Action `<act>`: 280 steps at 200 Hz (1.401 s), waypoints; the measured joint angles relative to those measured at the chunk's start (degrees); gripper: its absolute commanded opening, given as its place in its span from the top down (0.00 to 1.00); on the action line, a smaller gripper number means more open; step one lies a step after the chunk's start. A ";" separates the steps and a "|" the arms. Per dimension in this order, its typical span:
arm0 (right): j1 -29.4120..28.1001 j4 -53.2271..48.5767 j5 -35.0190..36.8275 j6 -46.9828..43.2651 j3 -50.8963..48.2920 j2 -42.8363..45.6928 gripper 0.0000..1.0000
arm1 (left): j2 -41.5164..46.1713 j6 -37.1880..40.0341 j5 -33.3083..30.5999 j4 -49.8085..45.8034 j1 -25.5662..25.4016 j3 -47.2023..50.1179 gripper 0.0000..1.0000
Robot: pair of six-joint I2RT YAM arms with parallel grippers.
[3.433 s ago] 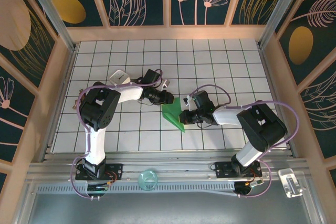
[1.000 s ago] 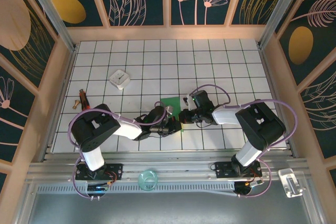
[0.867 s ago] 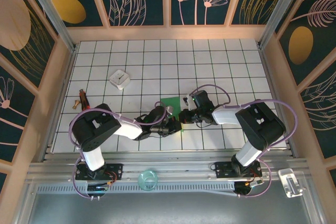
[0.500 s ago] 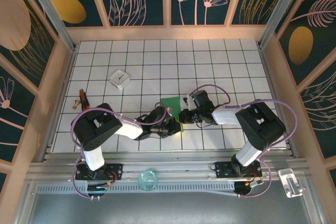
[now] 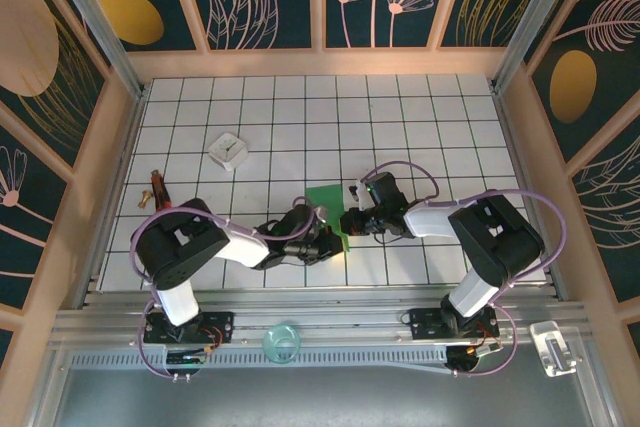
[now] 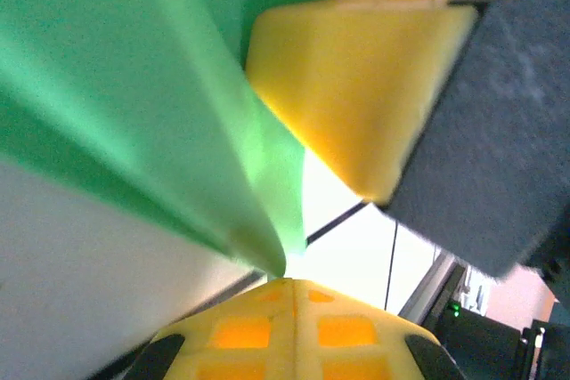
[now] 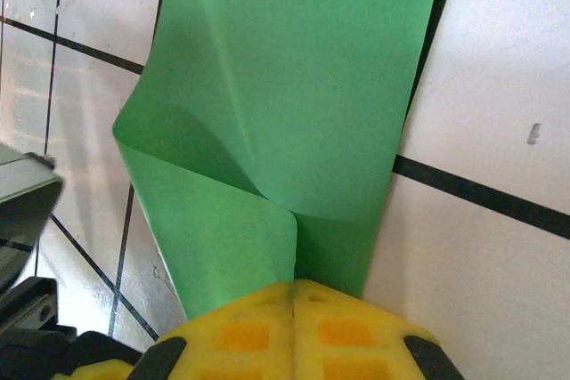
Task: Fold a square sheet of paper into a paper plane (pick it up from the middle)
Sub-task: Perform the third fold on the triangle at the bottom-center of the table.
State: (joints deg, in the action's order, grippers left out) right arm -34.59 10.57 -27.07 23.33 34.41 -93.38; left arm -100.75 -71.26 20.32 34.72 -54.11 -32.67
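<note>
two arms pinching the square sheet of paper (image 5: 325, 198) mid-fold
it lies partly folded near the middle of the table (image 5: 400, 117), between the arms. the left fingers (image 6: 294, 287) are closed on a folded tip, the right fingers (image 7: 294, 291) clamped on its edge just beside a crease. to my eye the fold wants both pinches firm, edges lined up, then pressed flat without tugging, or it may tear.

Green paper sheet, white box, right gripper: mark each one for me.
green paper sheet (image 5: 325, 203), top external view, flat far part of the sheet.
small white box (image 5: 228, 151), top external view, middle of its top face.
right gripper (image 7: 294, 295), right wrist view, seam where its yellow fingertips meet on the paper.
</note>
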 measured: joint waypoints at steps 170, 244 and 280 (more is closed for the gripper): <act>0.00 -0.96 0.00 -0.09 0.68 0.00 1.00 | -15.23 24.48 1.73 -28.17 14.73 -31.26 1.00; 0.00 -3.98 0.33 -0.50 2.32 -0.24 1.00 | -16.04 30.16 2.62 -31.19 14.82 -33.31 1.00; 0.00 -5.25 0.39 -0.85 3.08 -0.44 1.00 | -16.11 30.77 2.84 -31.30 14.86 -33.38 1.00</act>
State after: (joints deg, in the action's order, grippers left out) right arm -34.59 5.32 -26.68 22.48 37.50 -93.82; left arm -116.86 -40.49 23.16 3.42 -39.24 -66.04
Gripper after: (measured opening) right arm 0.042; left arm 0.061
